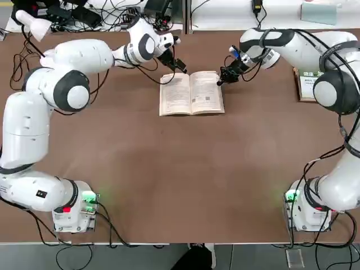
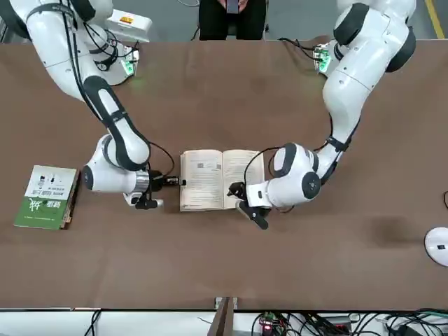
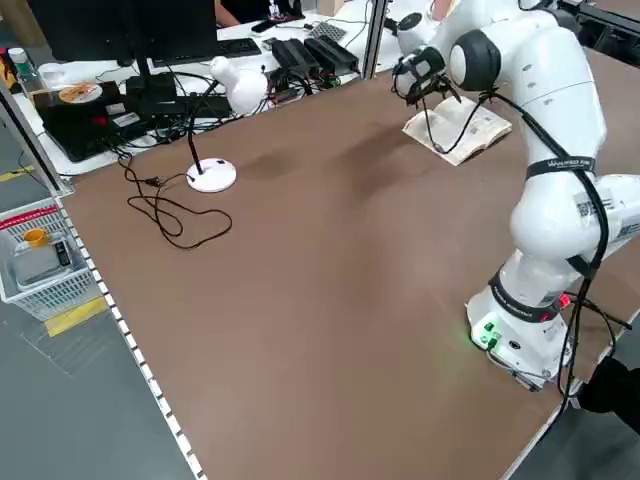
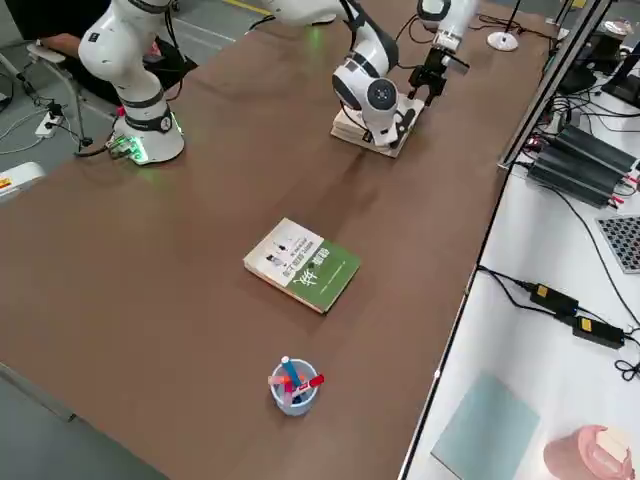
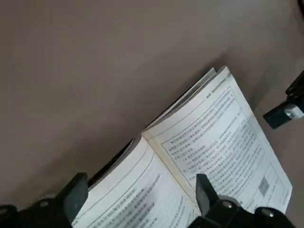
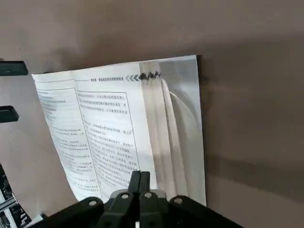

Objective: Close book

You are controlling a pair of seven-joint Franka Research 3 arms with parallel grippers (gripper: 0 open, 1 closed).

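A brown table [image 3: 330, 300] filled most of the room. Beyond its far edge ran a white bench [image 4: 520, 330] strewn with black cables and power bricks [image 4: 585, 165]. A white desk lamp [image 3: 225, 110] stood near the table's far left corner. A wire basket [image 3: 40, 265] sat on the grey floor [image 3: 90, 420], beside what looked like yellow floor tape.

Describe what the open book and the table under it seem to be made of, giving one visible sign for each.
The open book: paper, matt and cream, judging by thin fanned page edges and printed text; the pages curve at the spine like a soft paperback. The table: a brown, matt, even surface with no grain or gloss, perhaps laminate or a fabric-like mat; the look leaves that open.
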